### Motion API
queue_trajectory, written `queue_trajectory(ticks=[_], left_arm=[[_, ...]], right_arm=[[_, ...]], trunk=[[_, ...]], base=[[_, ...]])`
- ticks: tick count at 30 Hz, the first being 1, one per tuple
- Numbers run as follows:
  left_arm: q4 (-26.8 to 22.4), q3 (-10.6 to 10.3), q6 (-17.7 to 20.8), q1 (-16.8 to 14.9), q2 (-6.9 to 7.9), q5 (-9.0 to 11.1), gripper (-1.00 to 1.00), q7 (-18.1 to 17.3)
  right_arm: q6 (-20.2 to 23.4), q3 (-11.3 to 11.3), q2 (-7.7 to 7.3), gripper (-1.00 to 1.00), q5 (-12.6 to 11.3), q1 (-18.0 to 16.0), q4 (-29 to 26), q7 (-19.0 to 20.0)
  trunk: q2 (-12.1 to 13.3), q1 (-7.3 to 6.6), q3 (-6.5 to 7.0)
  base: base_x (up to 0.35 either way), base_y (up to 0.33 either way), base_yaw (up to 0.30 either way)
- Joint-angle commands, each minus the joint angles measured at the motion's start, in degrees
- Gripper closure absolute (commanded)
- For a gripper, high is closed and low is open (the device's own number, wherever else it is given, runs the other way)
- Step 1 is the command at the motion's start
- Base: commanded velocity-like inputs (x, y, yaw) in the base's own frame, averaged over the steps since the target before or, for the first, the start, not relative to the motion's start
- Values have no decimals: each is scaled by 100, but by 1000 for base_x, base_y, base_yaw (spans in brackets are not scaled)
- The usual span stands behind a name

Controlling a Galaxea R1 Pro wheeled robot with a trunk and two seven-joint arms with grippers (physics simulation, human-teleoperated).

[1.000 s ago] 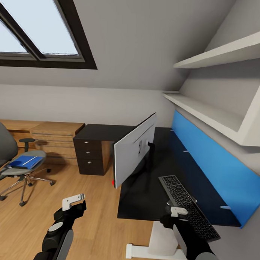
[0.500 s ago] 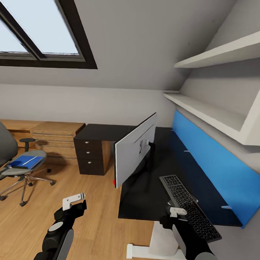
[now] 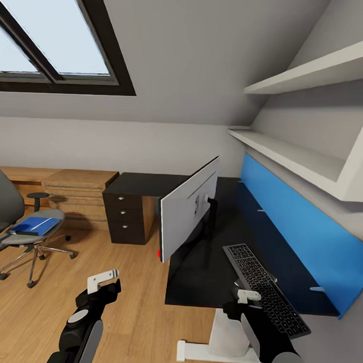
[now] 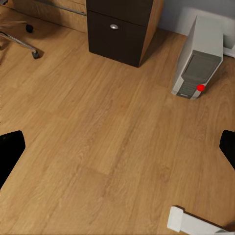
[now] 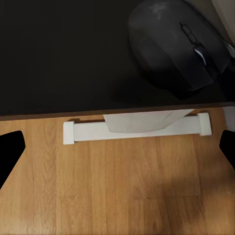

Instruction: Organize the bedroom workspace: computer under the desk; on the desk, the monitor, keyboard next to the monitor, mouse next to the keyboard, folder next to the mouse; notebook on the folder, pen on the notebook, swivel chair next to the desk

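Nothing has really moved since a moment ago. The right gripper [image 3: 249,296] hangs spread at the desk [image 3: 199,276] edge beside the keyboard [image 3: 264,288], the mouse [image 5: 177,45] just ahead. Left gripper [image 3: 102,280] spread above floor. The swivel chair [image 3: 12,225], holding the folder [image 3: 35,225], is cut off.

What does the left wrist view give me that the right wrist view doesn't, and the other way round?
Left wrist only: the computer standing on the floor, red dot on its end face, beside the black drawers, plus a castor of the swivel chair. Right wrist only: the mouse lying on the desk near its front edge. Both share the wood plank floor, a white desk foot, and the dark fingertips of an open claw at the picture's sides, holding nothing.
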Motion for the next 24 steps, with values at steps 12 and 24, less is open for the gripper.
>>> queue_trajectory(ticks=[12,24], left_arm=[[9,11,20,-5,22,46,-100,37],[7,12,26,-5,23,41,-100,37]], right_arm=[[183,-46,-12,-100,-13,-3,-5,-15],[244,-50,-21,-100,-13,-3,-6,-15]], trunk=[[-8,2,-10],[-8,2,-10]], base=[[0,-119,0],[0,-16,0]])
